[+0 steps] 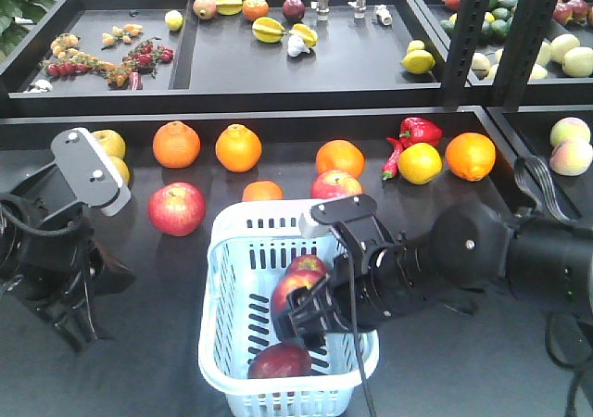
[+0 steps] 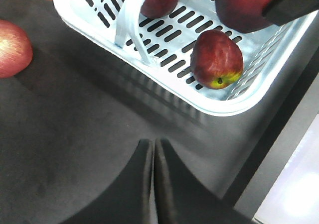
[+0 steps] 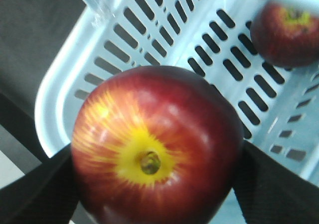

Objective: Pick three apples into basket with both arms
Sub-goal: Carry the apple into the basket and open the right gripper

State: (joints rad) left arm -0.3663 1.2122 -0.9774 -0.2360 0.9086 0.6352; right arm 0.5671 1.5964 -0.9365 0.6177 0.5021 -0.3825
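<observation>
Front view: the pale blue-white slotted plastic basket (image 1: 243,343) stands on the dark tabletop (image 1: 139,361). The right black gripper (image 1: 310,313) hangs inside it, over the floor, with a deep red apple with a yellow patch at the stem (image 1: 295,287) between its jaws. A dark maroon apple (image 1: 279,361) lies at the near end of the basket, and a third small red apple (image 1: 309,265) shows just behind the held one.

Front view, left arm: the left black gripper (image 1: 65,315) hovers beside the basket, on its left, well apart from any apple.

Left wrist view: the left jaws are pressed together and hold nothing. A red apple with a yellowish stem end (image 2: 217,59) lies on the basket floor (image 2: 169,45).

Right wrist view: the jaws clamp the red apple (image 3: 157,149) from both sides, stem toward the camera. The slotted floor (image 3: 209,59) is directly under it, so the coming move, I judge, is only a release downward.

Hidden: the fingertips of the right gripper are covered by the apple; the height over the floor is hard to make out.
</observation>
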